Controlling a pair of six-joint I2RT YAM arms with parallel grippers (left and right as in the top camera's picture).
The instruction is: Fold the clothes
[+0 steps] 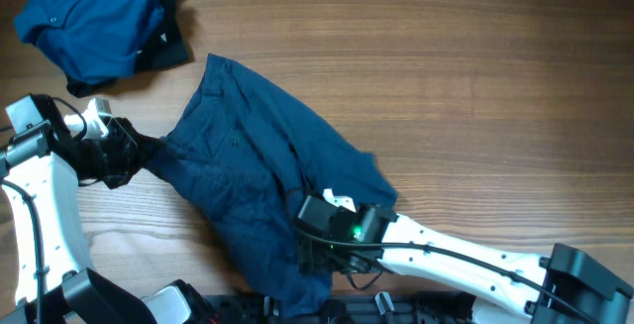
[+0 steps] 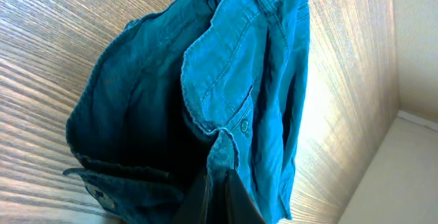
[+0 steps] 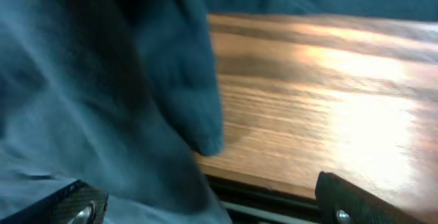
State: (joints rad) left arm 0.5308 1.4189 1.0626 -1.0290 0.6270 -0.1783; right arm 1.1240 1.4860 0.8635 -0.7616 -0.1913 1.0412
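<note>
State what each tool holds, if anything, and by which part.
Left tool pinches the navy shorts at an edge fold near a button; right tool is open, holding nothing.

Shorts (image 1: 263, 175) lie spread in the middle of the table (image 1: 475, 76), running slantwise from far left-centre down to the near edge. Shirt (image 1: 94, 22) sits bunched in the far left corner, just beside the shorts' far end; can't tell if they touch. Left gripper (image 1: 157, 151) is at the shorts' left edge, clamped on the cloth. Right gripper (image 1: 312, 240) is over the shorts' near right part, with bare table to its right.
</note>
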